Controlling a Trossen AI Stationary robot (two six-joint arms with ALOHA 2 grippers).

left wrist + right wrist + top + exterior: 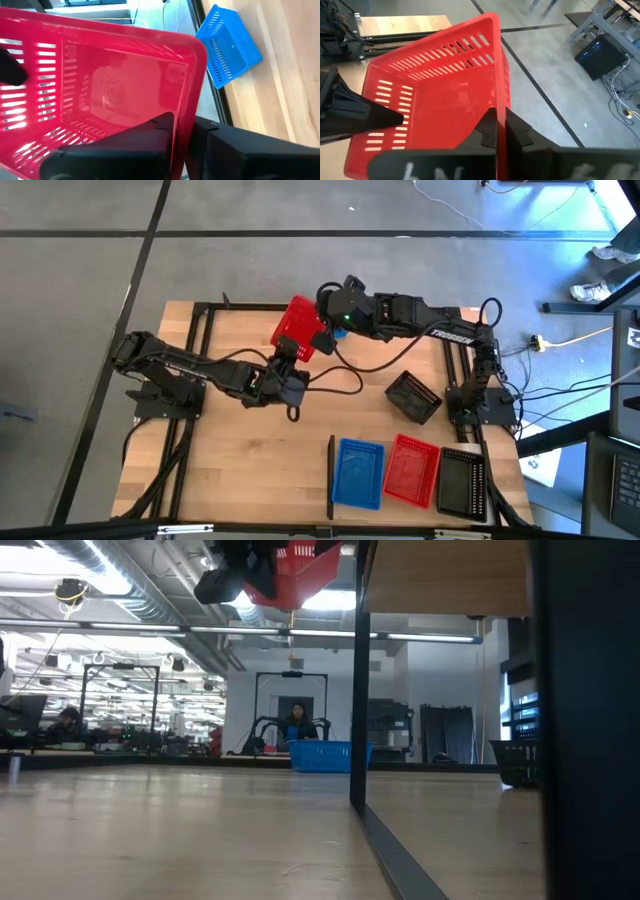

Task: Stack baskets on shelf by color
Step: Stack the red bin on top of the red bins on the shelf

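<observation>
A red basket [298,323] hangs in the air over the table's far middle, held between my two grippers. My left gripper [290,352] is shut on its near side and my right gripper [322,320] is shut on its right side. In the low view the red basket [295,570] shows at the top, clear of the table. A blue basket [358,473], a red one [412,470] and a black one [462,480] lie side by side, bottoms down, on the shelf [390,515] at the near edge. My left gripper [182,140] pinches one side wall of the red basket near a corner [186,100], one finger [150,140] inside and one [240,150] outside. The basket is lifted clear and tilted. My right gripper [501,130] pinches another wall of the red basket at its rim [500,95], one finger [487,130] inside and one outside. The fingers slant down from the table's right side. The basket hangs clear of the table, its open side toward this gripper.
A loose black basket [414,395] lies on the table right of centre. A blue basket [230,45] rests on the table below my right arm, by the black frame rail. A thin black bar [331,475] edges the shelf's left side. Cables trail between the arms.
</observation>
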